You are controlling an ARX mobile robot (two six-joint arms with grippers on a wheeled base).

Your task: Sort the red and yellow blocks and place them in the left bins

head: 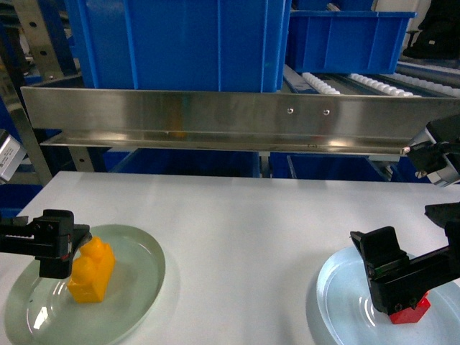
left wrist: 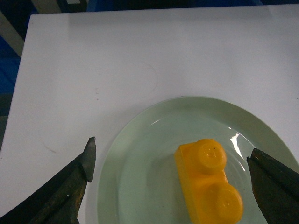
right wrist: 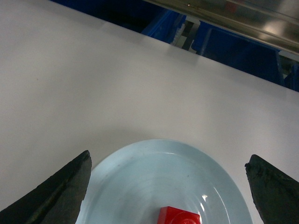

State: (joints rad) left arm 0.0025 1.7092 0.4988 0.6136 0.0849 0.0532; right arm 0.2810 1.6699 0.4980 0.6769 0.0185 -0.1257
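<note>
**Bricks wait on plates as both arms close in**

Bricks look light, rigid and slick; the long flat sides offer the surest hold. Left end effector (left wrist: 170,186), spread wide, straddles the yellow block (left wrist: 208,179) on a green plate (left wrist: 140,140). Right end effector (right wrist: 168,186), also wide, hovers above the red block (right wrist: 179,216) at 6 o'clock on a blue plate (right wrist: 140,186). The head view shows the blue crates (head: 180,43) beyond the desk (head: 237,230)

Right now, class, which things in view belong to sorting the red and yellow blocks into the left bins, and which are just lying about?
Job:
yellow block
red block
large blue crate
left gripper
right gripper

Lying about:
green plate
pale blue plate
smaller blue bin
</note>
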